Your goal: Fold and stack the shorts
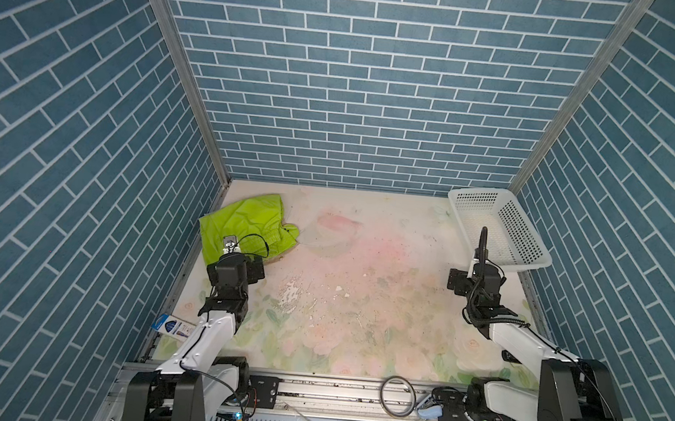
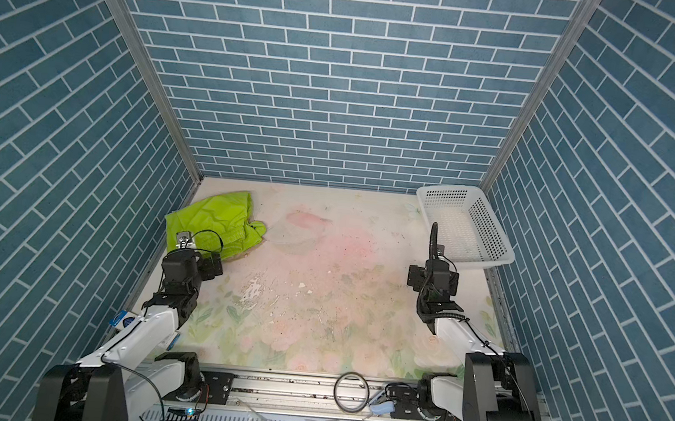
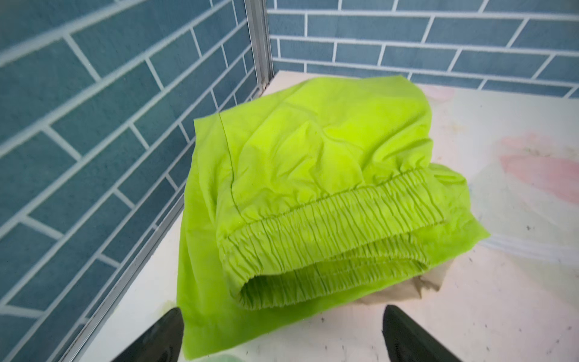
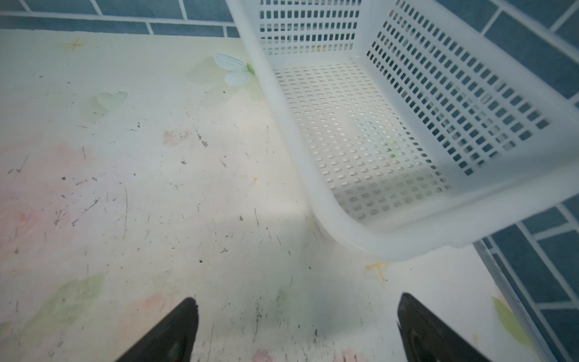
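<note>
The lime-green shorts (image 1: 242, 228) (image 2: 212, 221) lie folded in the back left corner, and in the left wrist view their gathered waistband (image 3: 329, 219) faces me. They rest on the beige shorts (image 3: 429, 285), of which only a tan edge (image 1: 276, 259) shows beneath them. My left gripper (image 1: 230, 248) (image 3: 282, 313) hovers at the near edge of the green pair, open, holding nothing. My right gripper (image 1: 478, 269) (image 4: 296, 304) is open over bare table, just in front of the basket, with nothing between its fingers.
A white perforated basket (image 1: 479, 192) (image 2: 448, 189) (image 4: 272, 103) stands empty in the back right corner. Blue brick walls close in on three sides. A blue-and-white packet (image 1: 171, 324) lies front left, and a cable ring (image 1: 396, 396) lies on the front rail.
</note>
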### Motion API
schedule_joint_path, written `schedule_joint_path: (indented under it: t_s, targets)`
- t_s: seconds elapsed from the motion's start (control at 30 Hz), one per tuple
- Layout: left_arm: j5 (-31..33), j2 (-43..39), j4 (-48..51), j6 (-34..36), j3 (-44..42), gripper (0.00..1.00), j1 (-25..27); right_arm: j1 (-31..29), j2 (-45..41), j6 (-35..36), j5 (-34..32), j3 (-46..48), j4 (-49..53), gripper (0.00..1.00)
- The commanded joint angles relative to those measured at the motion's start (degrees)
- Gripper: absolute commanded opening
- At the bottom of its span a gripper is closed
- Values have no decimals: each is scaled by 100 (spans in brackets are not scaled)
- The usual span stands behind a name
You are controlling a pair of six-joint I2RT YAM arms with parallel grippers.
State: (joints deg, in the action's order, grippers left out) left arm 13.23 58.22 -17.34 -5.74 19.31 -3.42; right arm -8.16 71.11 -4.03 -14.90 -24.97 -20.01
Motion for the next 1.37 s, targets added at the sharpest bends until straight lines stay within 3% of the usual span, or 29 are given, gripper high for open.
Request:
schedule_joint_path:
  t_s: [0.0,0.07,0.23,0.4,0.43,0.57,0.67,0.73,1.33]
  targets:
    - [-28,178,-1292,-45,-337,100,0,124,152,587,414,-56,-1288,99]
    - [-141,418,-1566,-46,-369,100,-1,280,280,709,454,201,-1971,99]
    - [-386,1195,-2087,64,-217,100,-1,772,590,254,815,451,-2415,99]
    - [-695,2163,-3383,214,-213,100,-1,816,1889,352,1197,1291,-5211,99]
    - [-756,2323,-3483,293,-156,100,32,816,1827,352,1199,1319,-5199,99]
    - [-751,2478,-2877,530,239,100,246,844,1678,298,1157,341,-3055,99]
    - [-1406,2879,-2972,1038,371,100,422,1039,1729,214,1477,262,-3003,99]
    - [-1176,2920,-3128,970,322,100,448,1040,1716,210,1494,247,-2964,99]
    - [-1165,2920,-3117,972,319,100,456,1036,1713,218,1476,252,-2964,99]
